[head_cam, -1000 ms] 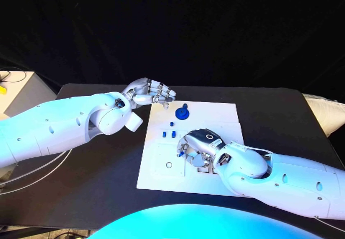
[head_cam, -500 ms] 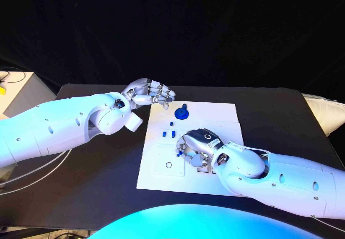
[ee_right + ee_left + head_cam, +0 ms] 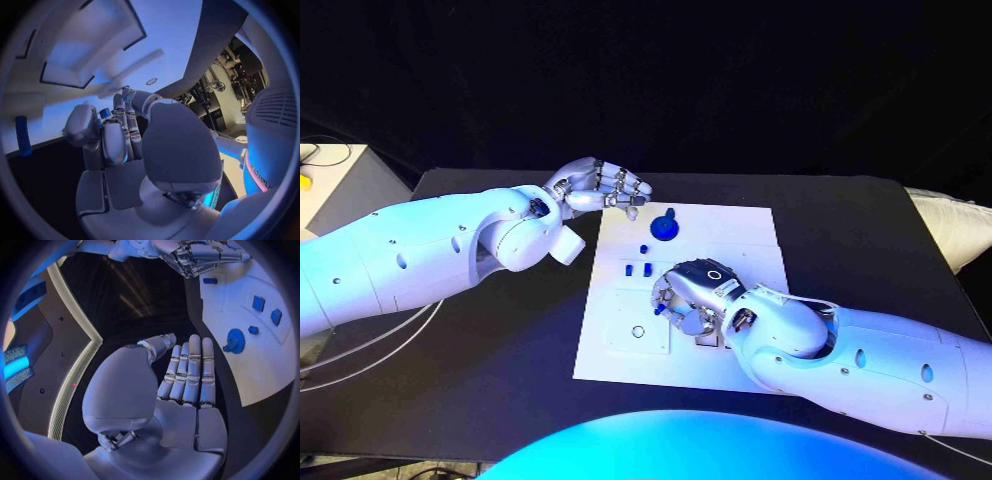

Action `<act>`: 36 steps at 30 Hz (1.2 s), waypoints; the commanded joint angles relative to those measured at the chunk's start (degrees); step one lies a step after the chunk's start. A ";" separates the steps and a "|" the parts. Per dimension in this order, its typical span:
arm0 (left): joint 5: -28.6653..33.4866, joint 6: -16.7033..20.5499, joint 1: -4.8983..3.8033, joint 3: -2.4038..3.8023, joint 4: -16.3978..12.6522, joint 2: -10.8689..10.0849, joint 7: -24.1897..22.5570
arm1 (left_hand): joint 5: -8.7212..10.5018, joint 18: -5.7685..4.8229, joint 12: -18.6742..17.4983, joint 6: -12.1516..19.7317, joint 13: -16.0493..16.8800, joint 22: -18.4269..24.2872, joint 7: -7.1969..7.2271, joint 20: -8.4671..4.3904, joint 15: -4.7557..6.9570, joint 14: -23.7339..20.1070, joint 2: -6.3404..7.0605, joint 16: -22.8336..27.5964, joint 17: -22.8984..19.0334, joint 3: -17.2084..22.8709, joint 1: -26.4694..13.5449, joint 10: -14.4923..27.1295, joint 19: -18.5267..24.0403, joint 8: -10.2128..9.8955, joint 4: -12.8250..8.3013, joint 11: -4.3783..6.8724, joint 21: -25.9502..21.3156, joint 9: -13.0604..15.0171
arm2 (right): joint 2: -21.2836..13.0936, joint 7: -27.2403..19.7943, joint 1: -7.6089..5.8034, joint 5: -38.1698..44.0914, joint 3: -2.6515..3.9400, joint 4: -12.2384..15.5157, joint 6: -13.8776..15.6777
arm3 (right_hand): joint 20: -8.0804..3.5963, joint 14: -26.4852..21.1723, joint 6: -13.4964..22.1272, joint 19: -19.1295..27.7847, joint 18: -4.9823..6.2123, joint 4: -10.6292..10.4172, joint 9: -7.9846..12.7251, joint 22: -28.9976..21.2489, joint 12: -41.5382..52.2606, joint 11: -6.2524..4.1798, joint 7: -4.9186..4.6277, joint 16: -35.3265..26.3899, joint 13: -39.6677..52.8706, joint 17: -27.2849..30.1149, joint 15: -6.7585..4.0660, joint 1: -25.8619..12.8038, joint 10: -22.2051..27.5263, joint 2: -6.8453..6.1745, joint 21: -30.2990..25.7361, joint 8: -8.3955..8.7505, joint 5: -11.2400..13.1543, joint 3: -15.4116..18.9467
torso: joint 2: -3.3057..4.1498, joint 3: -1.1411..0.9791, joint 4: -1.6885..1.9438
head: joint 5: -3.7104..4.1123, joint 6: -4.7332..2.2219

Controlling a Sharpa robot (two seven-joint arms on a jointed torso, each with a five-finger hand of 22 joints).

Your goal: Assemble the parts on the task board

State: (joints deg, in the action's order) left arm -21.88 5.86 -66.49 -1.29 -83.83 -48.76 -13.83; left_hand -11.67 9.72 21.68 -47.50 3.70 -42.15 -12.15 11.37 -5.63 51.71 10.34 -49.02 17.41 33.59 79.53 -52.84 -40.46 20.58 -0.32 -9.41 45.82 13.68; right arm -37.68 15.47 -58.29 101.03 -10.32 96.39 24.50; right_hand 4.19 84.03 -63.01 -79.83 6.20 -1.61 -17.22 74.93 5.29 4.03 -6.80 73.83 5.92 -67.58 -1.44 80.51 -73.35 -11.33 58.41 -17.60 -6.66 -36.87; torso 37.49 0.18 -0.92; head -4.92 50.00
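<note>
Left wrist view shows left hand [image 3: 181, 385] flat, fingers straight, holding nothing.

The table [image 3: 473, 380] has a black, matt top that gives back hardly any light. On it the task board [image 3: 733, 225] looks like smooth white plastic, flat and faintly sheeny. The parts [image 3: 666, 227] are blue plastic with a slight gloss. Both arms wear smooth, glossy white shells. The left hand [image 3: 603, 186] and right hand [image 3: 692, 295] look like smooth pale grey shell with silver metal joints, with smooth pale pads [image 3: 187, 380] on the fingers.
</note>
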 commanded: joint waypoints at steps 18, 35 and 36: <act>0.33 -1.38 -0.01 0.04 -0.02 0.17 0.24 | -0.14 0.66 -0.38 0.38 0.02 0.12 -1.43 0.10 -0.16 0.07 0.02 0.38 -0.09 -0.28 -0.70 0.19 -0.40 -0.24 0.06 -0.34 -0.39 -0.07 | 1.06 -0.02 0.44 -1.33 -0.49 -1.03 0.06 | 1.69 -1.71 5.08 3.38 0.75 -0.35 0.21 -0.93 -1.59 1.27 -2.14 -3.68 -1.50 4.86 1.94 -5.47 5.29 -3.34 -9.38 3.13 -1.20 1.07 | 0.00 -0.02 -0.02 | 0.16 0.00; 0.33 -1.12 -0.01 0.03 0.10 0.12 -0.02 | -0.13 0.65 -0.40 0.44 0.03 0.25 -1.45 0.14 -0.20 0.03 -0.03 0.44 -0.10 -0.34 -0.81 0.25 -0.43 -0.23 0.19 -0.37 -0.57 -0.11 | -1.29 -0.27 0.47 -3.44 -0.54 0.78 8.55 | 4.26 -13.90 9.29 14.42 4.18 -4.63 1.61 -8.43 6.18 3.36 -3.41 -7.99 -1.55 18.91 4.30 1.43 20.71 -1.81 -32.73 5.99 -2.44 18.34 | 0.05 -0.08 0.02 | 0.18 0.00; 0.33 -1.07 -0.01 0.03 0.12 0.10 -0.05 | -0.13 0.65 -0.40 0.44 0.03 0.25 -1.45 0.14 -0.20 0.03 -0.03 0.44 -0.10 -0.34 -0.81 0.25 -0.43 -0.23 0.19 -0.37 -0.57 -0.11 | -1.88 -0.41 0.47 -3.66 -0.51 1.30 8.80 | 4.30 -13.92 9.32 14.31 4.14 -5.03 1.70 -8.36 6.77 3.36 -3.41 -7.76 -1.52 19.11 4.26 1.86 20.95 -1.84 -32.65 6.10 -2.40 19.08 | 0.02 -0.06 0.00 | 0.20 0.00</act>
State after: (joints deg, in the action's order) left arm -21.85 5.52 -66.49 -1.29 -83.70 -48.72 -13.29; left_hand -11.67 9.72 21.47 -47.50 3.70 -41.95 -12.15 11.36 -5.63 51.71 10.11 -48.79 17.38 33.43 79.30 -52.62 -40.45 20.58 -0.16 -9.63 45.43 13.64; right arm -39.14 15.52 -57.87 98.30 -10.85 97.19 30.36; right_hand 8.39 70.51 -53.64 -65.76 9.75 -6.49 -15.55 66.53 11.89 7.43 -10.00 65.95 4.36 -48.55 2.86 82.06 -52.55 -13.16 25.95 -11.68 -8.88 -18.08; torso 37.50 0.10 -0.91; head -4.71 50.00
